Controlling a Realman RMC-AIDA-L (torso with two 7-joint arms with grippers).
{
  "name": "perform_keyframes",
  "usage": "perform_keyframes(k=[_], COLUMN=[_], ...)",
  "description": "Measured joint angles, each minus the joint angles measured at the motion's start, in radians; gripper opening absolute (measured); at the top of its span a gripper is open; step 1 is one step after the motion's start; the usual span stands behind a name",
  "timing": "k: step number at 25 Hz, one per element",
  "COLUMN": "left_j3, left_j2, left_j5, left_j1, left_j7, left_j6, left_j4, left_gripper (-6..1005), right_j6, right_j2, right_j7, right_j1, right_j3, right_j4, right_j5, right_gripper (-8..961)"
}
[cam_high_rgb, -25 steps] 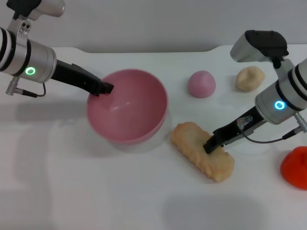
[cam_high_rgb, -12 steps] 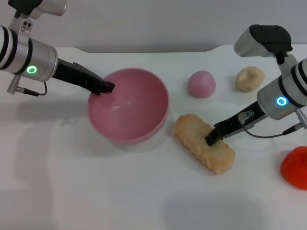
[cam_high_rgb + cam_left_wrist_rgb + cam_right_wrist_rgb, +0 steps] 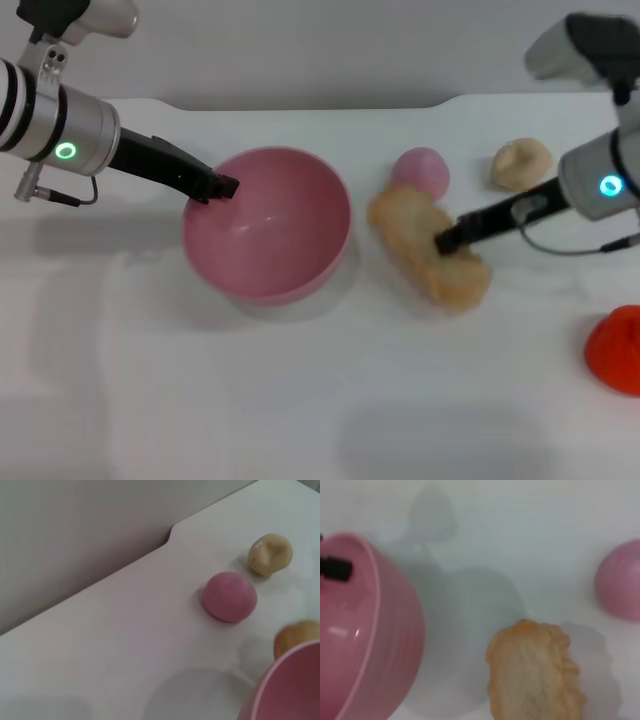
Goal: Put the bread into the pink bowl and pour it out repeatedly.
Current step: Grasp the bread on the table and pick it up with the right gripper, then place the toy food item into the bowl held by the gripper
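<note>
From my head camera I see the bread held off the table by my right gripper, whose dark fingers are clamped on its middle; the loaf hangs tilted, its near end lower, between the pink bowl and the small pink dome, which it partly covers. My right arm reaches in from the right edge, forearm angled down toward the loaf, its upper part cut off by the frame. My left arm comes in from the upper left, and my left gripper is closed on the bowl's left rim, the bowl held tilted above the table. The right wrist camera shows what the head view does not: the loaf's plain tan face with its scalloped edge, a shadow under it on the white surface, and the ribbed outer wall of the bowl just beside it, with the left gripper's tip showing black at the rim. My own right fingers do not appear there. The left wrist camera shows only a slice of the bowl's rim, a corner of the bread past it, the dome and the beige knotted bun farther off. An orange-red object sits at the right edge, cut off so I cannot make out what it is.
</note>
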Motion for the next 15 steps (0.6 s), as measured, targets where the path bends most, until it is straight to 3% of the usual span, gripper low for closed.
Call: perform_keyframes(k=[8, 15], left_j3=[0.0, 0.0], left_j2=[-0.001, -0.007], left_j5=[0.0, 0.0], left_j1=[0.002, 0.002], left_j7=[-0.005, -0.007], left_j6=[0.002, 0.005], left_j4=[-0.006, -0.007], left_gripper=[86, 86], right_j6=[-0.1, -0.161], right_j2=[-0.001, 0.008], right_j7=[-0.05, -0.238], right_j1=[-0.078, -0.12], right_j3=[0.002, -0.026], right_j4=[-0.219, -0.365], right_j5=[0.118, 0.435], right_gripper=[115, 110])
